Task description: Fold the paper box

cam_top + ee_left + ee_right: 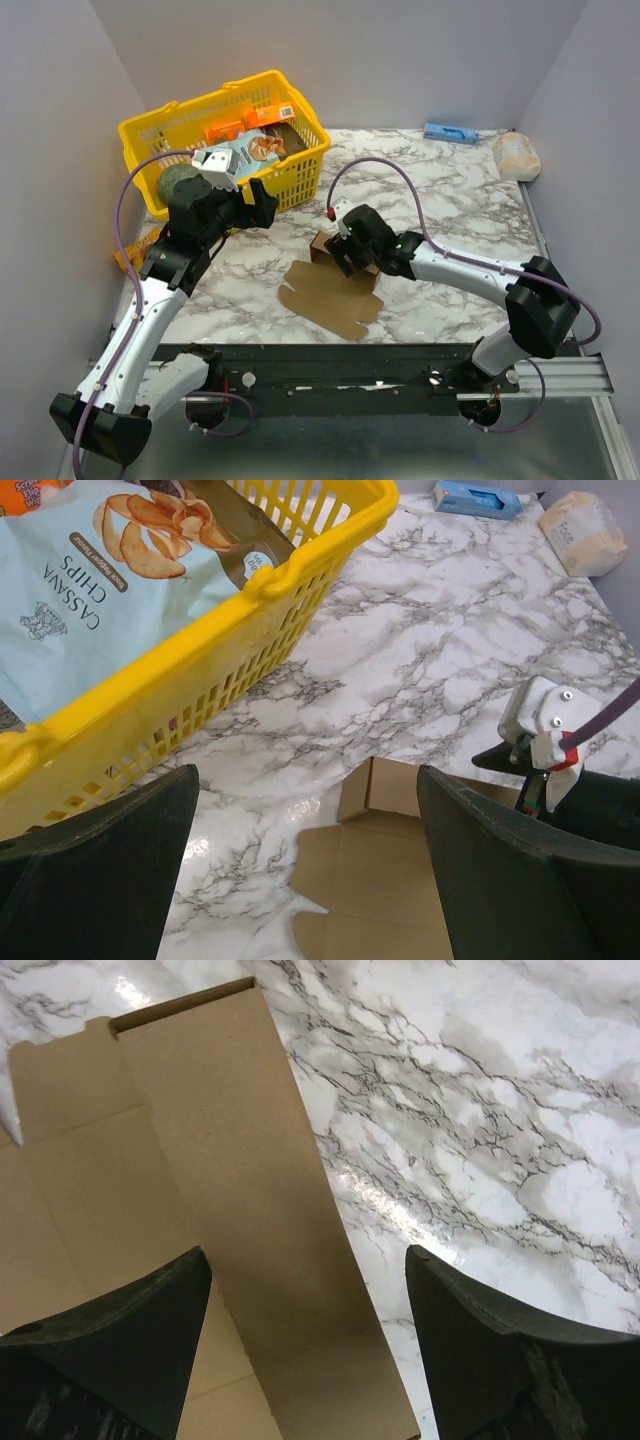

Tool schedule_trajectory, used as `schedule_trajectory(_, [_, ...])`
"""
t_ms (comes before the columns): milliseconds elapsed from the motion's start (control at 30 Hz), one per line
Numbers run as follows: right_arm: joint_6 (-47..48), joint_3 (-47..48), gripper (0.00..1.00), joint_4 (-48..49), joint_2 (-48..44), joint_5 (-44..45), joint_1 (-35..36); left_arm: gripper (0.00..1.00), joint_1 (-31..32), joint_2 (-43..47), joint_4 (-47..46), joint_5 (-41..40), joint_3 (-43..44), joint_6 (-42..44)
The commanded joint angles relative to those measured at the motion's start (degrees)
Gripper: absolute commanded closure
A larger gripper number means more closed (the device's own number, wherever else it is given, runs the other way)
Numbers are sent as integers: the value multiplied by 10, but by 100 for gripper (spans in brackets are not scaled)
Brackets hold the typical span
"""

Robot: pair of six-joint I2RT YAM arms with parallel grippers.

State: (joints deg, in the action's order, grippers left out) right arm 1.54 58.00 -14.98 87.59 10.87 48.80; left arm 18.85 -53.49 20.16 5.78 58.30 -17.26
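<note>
Brown die-cut cardboard sheet mid-frame, folding looks barely begun; right hand, left hand wide open, empty; next likely: pinch edge.

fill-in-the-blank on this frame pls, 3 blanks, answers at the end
1. The partly folded brown cardboard sheet lies on the white, grey-veined ____-patterned table.
2. The light-blue cassava chips bag sits inside the ____ plastic basket.
3. The right gripper above the sheet is ____, its fingers holding nothing.

Missing words: marble; yellow; open.
</note>
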Motion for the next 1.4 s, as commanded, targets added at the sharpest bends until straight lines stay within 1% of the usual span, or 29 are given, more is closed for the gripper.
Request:
schedule_trajectory(0, [-55,29,20,-45,32,84,1,1,-3,19,-21,-24,-32,26])
schedule_trajectory(67, [-72,33,25,-59,39,83,-5,1,-3,25,-25,-31,-41,35])
schedule_trajectory(100, [-92,32,30,-61,39,62,-10,1,-3,27,-25,-35,-42,39])
schedule_trajectory(167, [-112,25,34,-60,30,31,-31,1,-3,31,-25,-43,-49,40])
schedule_trajectory(200, [-134,21,35,-58,28,-3,-40,1,-3,32,-27,-41,-51,42])
schedule_trajectory(267, [-152,11,36,-52,22,-41,-72,1,-3,36,-30,-31,-57,42])
schedule_trajectory(300, [-172,5,36,-50,21,-75,-83,1,-3,37,-31,-28,-58,41])
schedule_trajectory(367, [-189,-9,36,-42,21,-105,-114,1,-4,40,-35,-25,-57,41])
schedule_trajectory(400, [-206,-16,36,-37,25,-144,-124,1,-4,42,-36,-24,-56,40])
schedule_trajectory(467, [-225,-31,36,-21,28,-174,-153,1,-4,47,-37,-17,-54,36])
schedule_trajectory(600, [-280,-88,32,30,38,-261,-191,1,-4,52,-36,10,-53,22])
schedule_trajectory(633, [-302,-96,27,51,43,-271,-201,1,-4,52,-36,16,-55,17])
schedule_trajectory(700, [-315,-108,22,67,44,-287,-208,1,-4,54,-34,30,-65,-1])
schedule_trajectory(733, [-324,-118,17,78,44,-287,-211,1,-4,59,-35,31,-71,-8])
schedule_trajectory(800, [-330,-127,16,92,41,-297,-218,1,-4,69,-39,29,-105,-39])
schedule_trajectory(867, [-344,-148,22,123,40,-311,-234,1,-4,76,-64,45,-150,-62])
schedule_trajectory(933, [-348,-157,28,144,42,-323,-244,1,-4,68,-97,78,-176,-101])
schedule_trajectory(1000, [-348,-162,28,145,45,-325,-244,1,-4,58,-121,97,-202,-123])
schedule_trajectory(1033, [-348,-164,28,145,45,-328,-245,1,-4,45,-148,104,-208,-138])
schedule_trajectory(1067, [-349,-167,28,160,46,-330,-245,1,-4,37,-161,117,-216,-143])
schedule_trajectory(1267, [-352,-186,28,183,43,-335,-246,1,3,-61,-237,173,-193,-158])
schedule_trajectory(1367, [-357,-198,28,197,42,-342,-246,3,10,-114,-227,166,-167,-145])
